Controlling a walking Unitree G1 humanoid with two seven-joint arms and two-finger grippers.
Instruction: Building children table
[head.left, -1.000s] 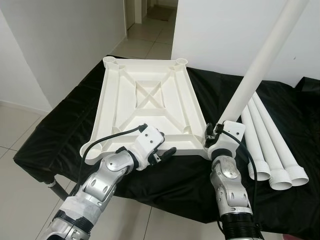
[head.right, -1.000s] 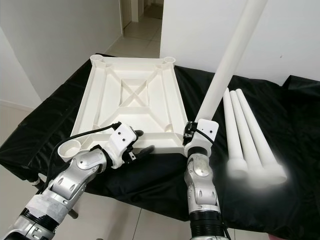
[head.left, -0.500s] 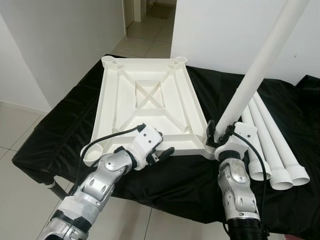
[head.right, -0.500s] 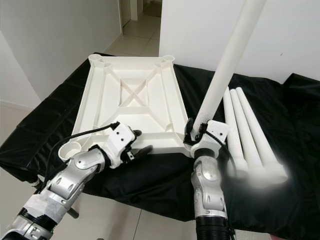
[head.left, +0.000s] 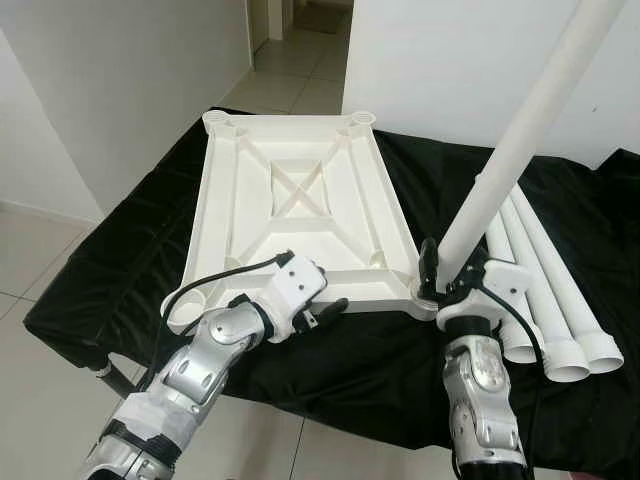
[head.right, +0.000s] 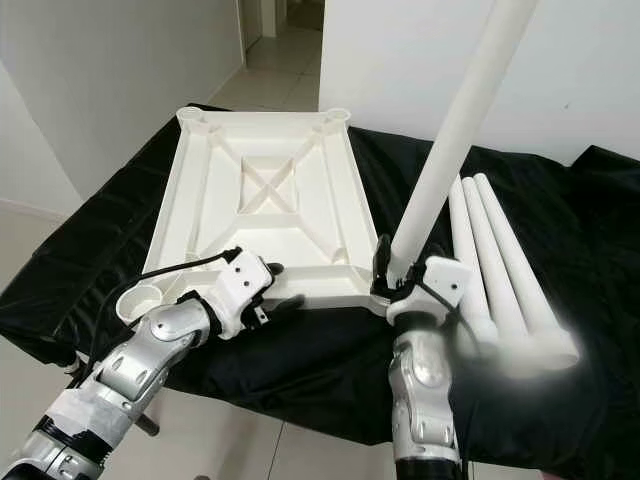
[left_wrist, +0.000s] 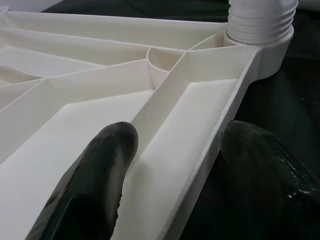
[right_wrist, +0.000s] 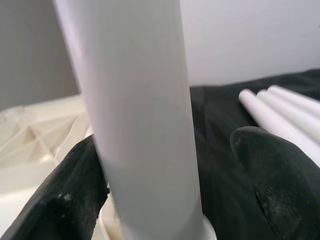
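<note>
A: What could go wrong here?

B: The upright leg stands in the tabletop's near right corner socket, leaning. The right gripper has its fingers apart around it, one finger touching; if the thread isn't seated, I judge it may topple.

A: And the left gripper?

B: Its fingers straddle the tabletop's near rim, apart, not clamped. Everything's smooth, hard white plastic: ribbed underside, round tapered spare legs on the black cloth.
</note>
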